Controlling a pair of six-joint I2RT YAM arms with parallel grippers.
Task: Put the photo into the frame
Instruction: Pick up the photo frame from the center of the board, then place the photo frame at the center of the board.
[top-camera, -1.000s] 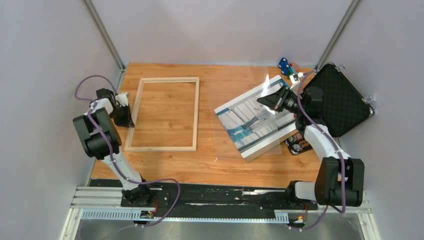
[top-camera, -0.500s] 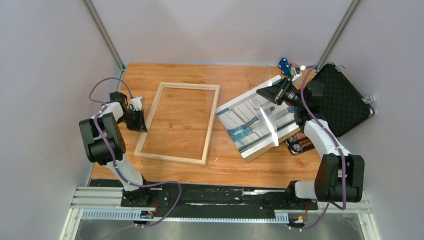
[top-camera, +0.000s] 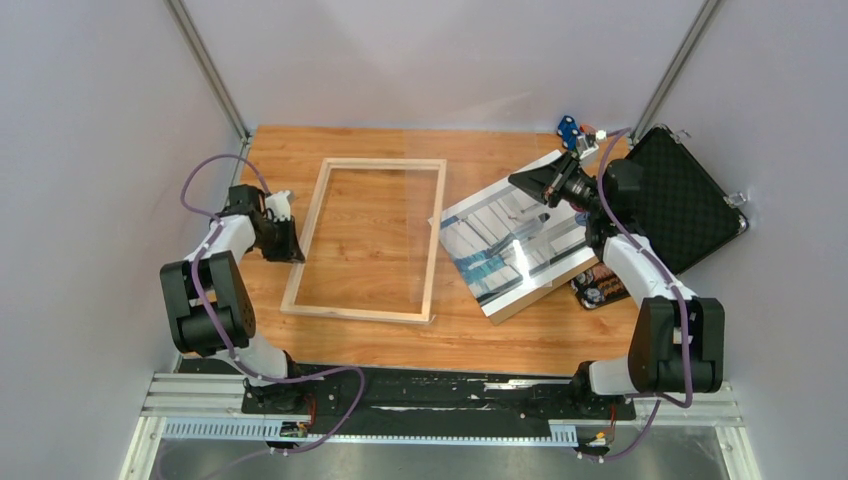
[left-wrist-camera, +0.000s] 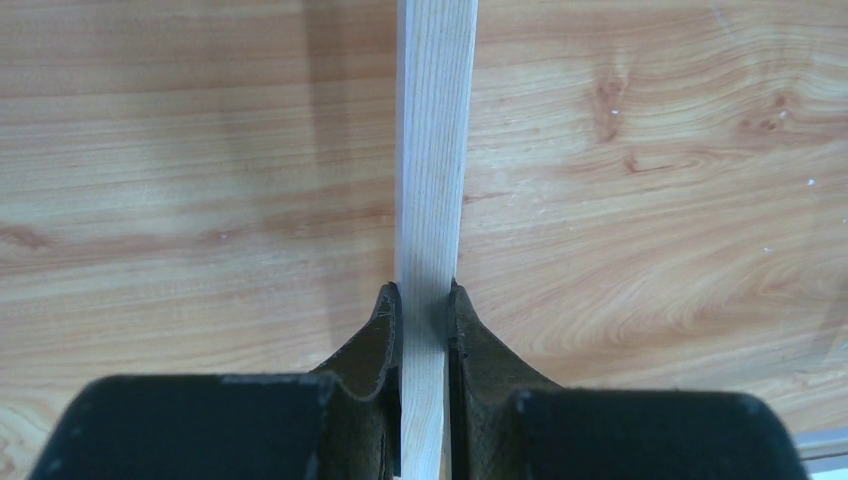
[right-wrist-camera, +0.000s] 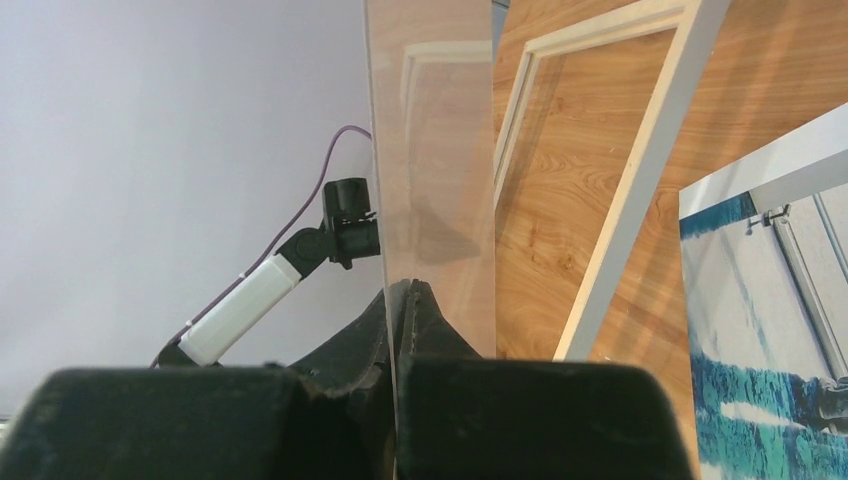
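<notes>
The pale wood frame (top-camera: 384, 163) is held just above the table's left-middle, slightly turned. My left gripper (top-camera: 290, 245) is shut on its left rail, and the rail (left-wrist-camera: 435, 150) runs between my left gripper's (left-wrist-camera: 425, 295) closed fingers. The photo (top-camera: 480, 265), white-bordered with teal water, lies tilted to the right of the frame on a brown board (top-camera: 520, 303). My right gripper (top-camera: 522, 183) is shut on a clear pane (top-camera: 518, 252) and holds it slanted above the photo. In the right wrist view the pane (right-wrist-camera: 430, 150) stands edge-on in my right gripper (right-wrist-camera: 400, 290), with the frame (right-wrist-camera: 640, 180) and photo (right-wrist-camera: 760, 300) beyond.
An open black case (top-camera: 680, 200) lies at the right edge. A small blue object (top-camera: 570, 130) sits at the back right. A dark round-patterned item (top-camera: 598, 288) lies beside the photo's right corner. Grey walls and metal posts enclose the table.
My left gripper has moved the frame right, toward the photo, and turned it slightly. My right gripper has shifted a little back, and the pane's tilt and glare have changed.
</notes>
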